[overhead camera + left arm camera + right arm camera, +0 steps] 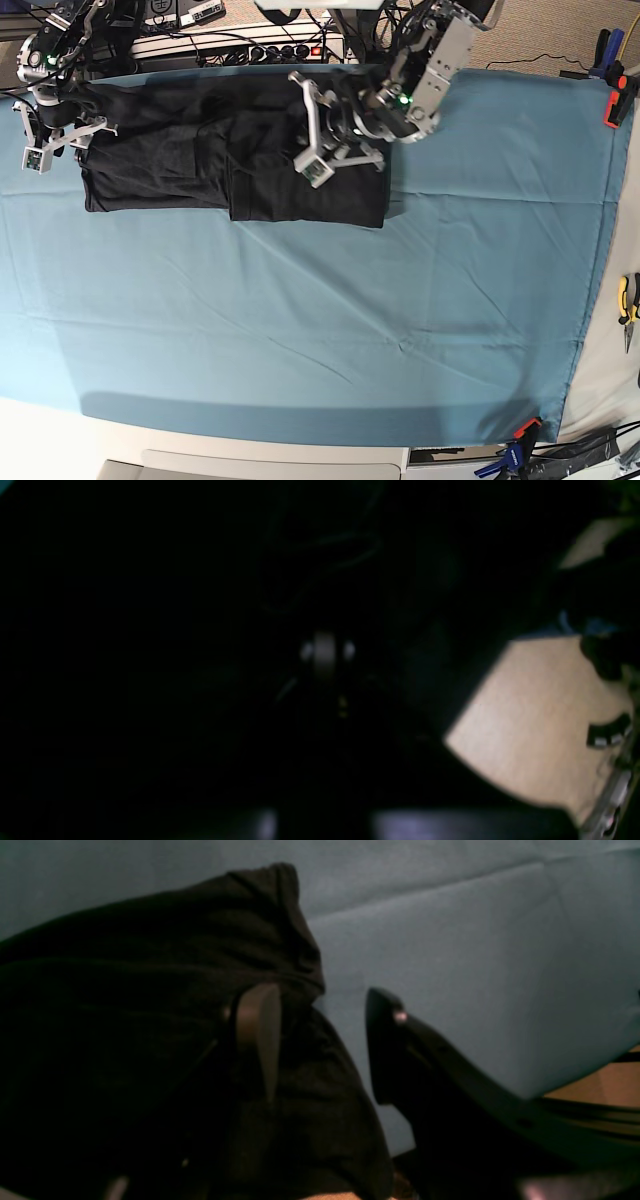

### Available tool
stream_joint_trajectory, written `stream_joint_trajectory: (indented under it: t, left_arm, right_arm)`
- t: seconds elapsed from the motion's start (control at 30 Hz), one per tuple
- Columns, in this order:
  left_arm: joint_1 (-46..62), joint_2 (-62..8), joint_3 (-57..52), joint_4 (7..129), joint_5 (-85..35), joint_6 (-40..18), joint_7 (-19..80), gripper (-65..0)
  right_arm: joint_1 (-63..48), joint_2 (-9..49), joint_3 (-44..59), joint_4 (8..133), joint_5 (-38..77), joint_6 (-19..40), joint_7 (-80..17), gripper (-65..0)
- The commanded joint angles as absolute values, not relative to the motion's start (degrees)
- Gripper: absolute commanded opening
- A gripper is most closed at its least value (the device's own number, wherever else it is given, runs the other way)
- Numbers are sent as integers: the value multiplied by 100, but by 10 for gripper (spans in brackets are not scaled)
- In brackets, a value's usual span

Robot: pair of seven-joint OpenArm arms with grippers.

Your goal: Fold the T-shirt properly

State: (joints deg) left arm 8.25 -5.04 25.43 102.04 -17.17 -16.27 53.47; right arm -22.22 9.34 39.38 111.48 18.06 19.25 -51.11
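Observation:
The black T-shirt point(200, 150) lies partly folded in a long band along the far edge of the teal table cloth point(300, 330). My left gripper point(345, 135) sits over its right part. In the left wrist view, dark cloth point(150, 630) fills nearly everything around the shut left gripper point(326, 652); I cannot tell whether cloth is pinched. My right gripper point(80, 135) is at the shirt's left end. It stands open point(320, 1005), one finger point(257, 1025) over the black T-shirt point(125, 990) and the other over teal cloth point(475, 965), with the shirt's edge between them.
A power strip with cables point(230, 45) runs behind the table's far edge. Clamps point(612, 100) hold the cloth at the right edge and another clamp point(522, 432) at the front right corner. Pliers point(628, 300) lie off to the right. Beige floor point(530, 720) shows beyond the table.

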Motion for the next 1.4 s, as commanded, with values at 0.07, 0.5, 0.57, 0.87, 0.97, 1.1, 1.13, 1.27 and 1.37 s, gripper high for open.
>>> stream_joint_trajectory:
  t: [0.07, 0.5, 0.57, 0.87, 0.97, 1.1, 1.13, 1.27, 1.37]
  left_arm:
    - [792, -447, 2746, 10298, -1796, -1653, 5203, -650]
    - [790, -443, 3201, 10298, -2742, -2364, 5201, -650]
    - [792, -421, 3242, 10298, -2884, -2598, 5201, -650]
    - [727, -257, 3245, 10298, -2954, -2707, 5205, -650]
    - [731, -261, 3245, 10298, -2814, -2707, 5249, -650]
    - [749, -290, 3245, 10298, -2644, -2689, 5290, -650]
    - [760, -290, 3245, 10298, -2628, -2689, 5293, -650]
    - [764, -290, 3245, 10298, -2408, -2705, 5310, -650]
    - [766, -287, 3245, 10298, -2349, -2869, 5312, -568]
  right_arm:
    - [-2204, 1017, 3970, 11238, 1841, 1905, -4943, -371]
    - [-2204, 1017, 3970, 11238, 1841, 1905, -4945, -371]
    - [-2204, 1017, 3970, 11238, 1841, 1905, -4945, -371]
    - [-2171, 1135, 3981, 11238, 1837, 1968, -4910, -371]
    - [-2095, 1380, 4101, 11238, 1841, 1955, -5013, -371]
    - [-1789, 1603, 4781, 11236, 2388, 1975, -5317, -370]
    - [-1732, 1656, 4978, 11214, 2561, 2012, -5352, -369]
    - [-1645, 1992, 5647, 10757, 3181, 2128, -5336, -323]
    - [-1472, 2305, 6055, 10012, 3583, 2167, -5367, -323]
